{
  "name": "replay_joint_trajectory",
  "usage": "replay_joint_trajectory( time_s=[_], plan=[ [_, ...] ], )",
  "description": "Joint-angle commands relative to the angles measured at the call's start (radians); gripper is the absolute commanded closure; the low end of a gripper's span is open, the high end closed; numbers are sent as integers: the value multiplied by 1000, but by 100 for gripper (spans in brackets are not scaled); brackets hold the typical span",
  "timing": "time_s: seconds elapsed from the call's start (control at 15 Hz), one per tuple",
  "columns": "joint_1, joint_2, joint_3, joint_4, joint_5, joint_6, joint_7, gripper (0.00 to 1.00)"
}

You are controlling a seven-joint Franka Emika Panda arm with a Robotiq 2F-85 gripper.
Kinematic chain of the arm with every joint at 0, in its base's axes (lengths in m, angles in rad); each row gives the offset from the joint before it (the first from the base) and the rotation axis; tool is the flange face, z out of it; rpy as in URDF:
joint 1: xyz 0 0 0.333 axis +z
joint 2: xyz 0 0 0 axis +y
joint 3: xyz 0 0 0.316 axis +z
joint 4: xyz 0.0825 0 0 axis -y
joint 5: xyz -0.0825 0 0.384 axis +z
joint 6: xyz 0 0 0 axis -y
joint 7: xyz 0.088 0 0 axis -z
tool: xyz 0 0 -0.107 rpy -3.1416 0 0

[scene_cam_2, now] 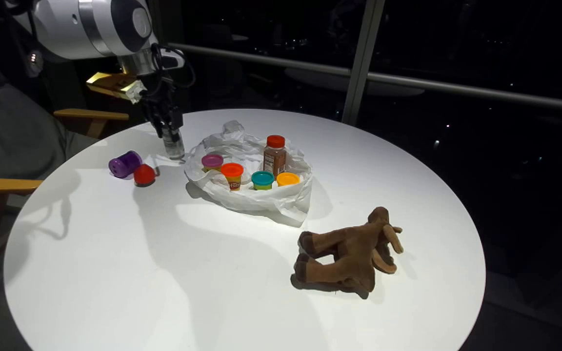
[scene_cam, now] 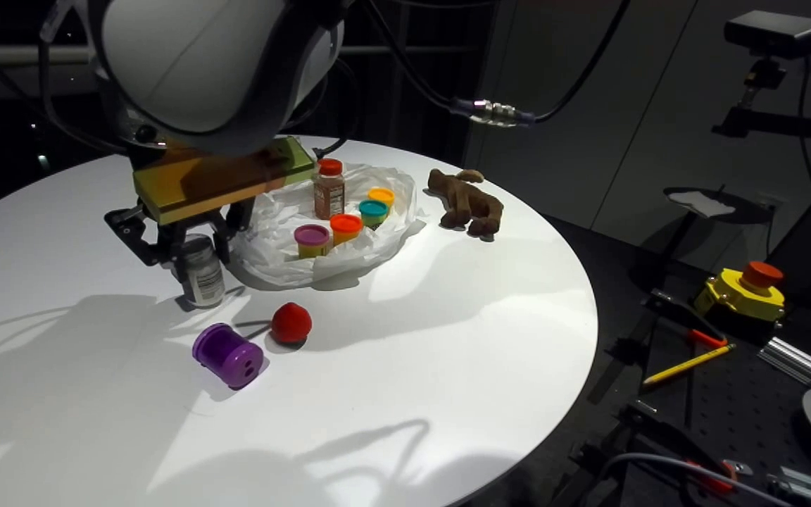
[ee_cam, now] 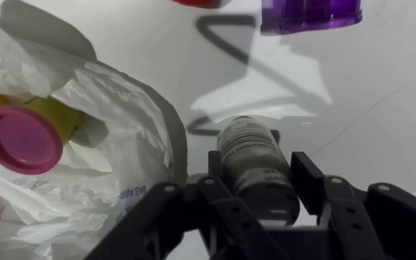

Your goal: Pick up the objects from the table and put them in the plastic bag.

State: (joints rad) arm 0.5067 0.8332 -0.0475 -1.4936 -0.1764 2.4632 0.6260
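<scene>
So we've got the black two-finger gripper [ee_cam: 256, 166] pointing pretty much straight down, jaws partway apart, with a small clear labelled jar [scene_cam: 206, 283] between them. In the wrist view both pads [ee_cam: 307, 177] look snug against its sides near the dark-looking top, so we'd call it held; whether its base touches the table, we can't tell. The white robot arm [scene_cam: 194, 70] looms above, bent down at the wrist, with a yellow-orange slab [scene_cam: 201, 186] there.

Just right of the jar in both exterior views is the crumpled, translucent white plastic bag [scene_cam_2: 256, 200], spread out on the round white table [scene_cam: 504, 338]. Sitting in it we count a purple-lidded tub [scene_cam: 312, 241], a red-orange-lidded tub [scene_cam: 346, 229], a teal-lidded tub [scene_cam: 374, 213], a yellow-lidded tub [scene_cam: 381, 197] and a taller red-capped brown jar [scene_cam: 329, 196].

On the near side of the held jar, a shiny purple plastic cylinder [scene_cam: 226, 355] lies on its side, with a small red ball [scene_cam: 291, 324] just to its right. The brown plush animal [scene_cam_2: 359, 248] lies on the table, right of the bag and apart from it.
</scene>
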Motion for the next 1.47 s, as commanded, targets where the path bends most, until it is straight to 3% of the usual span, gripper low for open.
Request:
replay_joint_trajectory(
  time_s=[0.0,0.27,0.47,1.07,1.4],
  plan=[
    [42,-83,-62,-32,-61,15,71,74],
    [44,-210,-113,-119,-153,29,124,74],
    [-4,-252,-113,-153,-174,6,116,74],
    [-170,-230,-57,-192,-104,4,54,74],
    [-253,-191,23,-158,30,-12,-66,74]
  ],
)
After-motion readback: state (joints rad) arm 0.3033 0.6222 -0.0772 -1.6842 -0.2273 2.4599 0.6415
